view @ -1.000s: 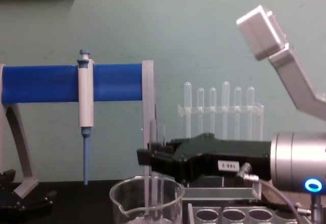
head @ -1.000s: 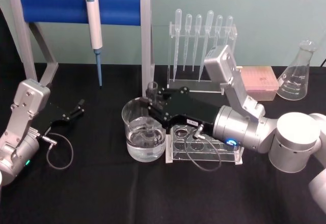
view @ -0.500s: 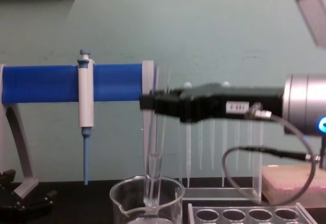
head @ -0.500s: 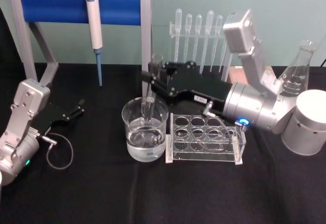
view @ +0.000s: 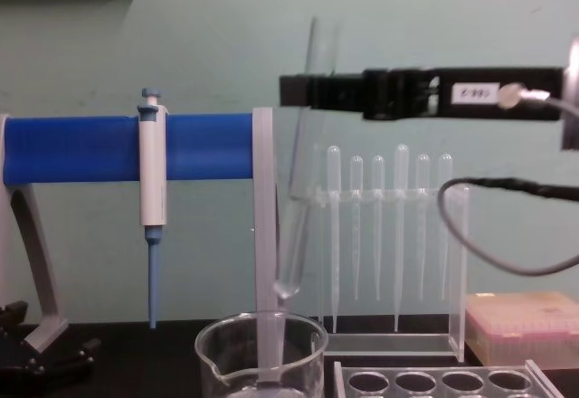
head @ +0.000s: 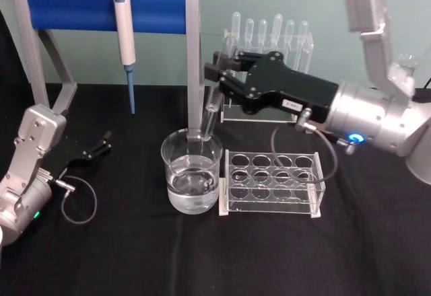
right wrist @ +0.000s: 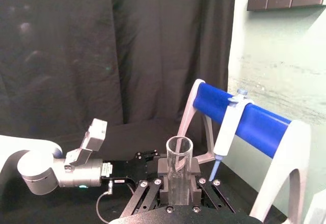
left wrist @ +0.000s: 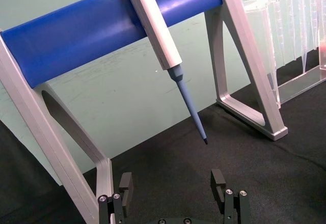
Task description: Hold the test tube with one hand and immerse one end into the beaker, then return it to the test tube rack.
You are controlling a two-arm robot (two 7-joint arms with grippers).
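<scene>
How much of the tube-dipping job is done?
The dip looks finished: the right gripper holds the test tube tilted, its rounded end above the beaker rim. What's left is returning it, perhaps to the clear rack. The left gripper is held open just above the table.

The tube (view: 297,201), long clear glass with a rounded bottom, is hanging tilted above the beaker (view: 261,355), its upper part leaning toward the right hand (view: 288,90), whose fingers are clamping it near the open rim. In the chest view its bottom end is sitting just above the beaker's rim, clear of the glass. The beaker (head: 192,178), a wide clear cylinder with a spout, is standing upright on the black table, holding clear liquid in its lower part.
</scene>
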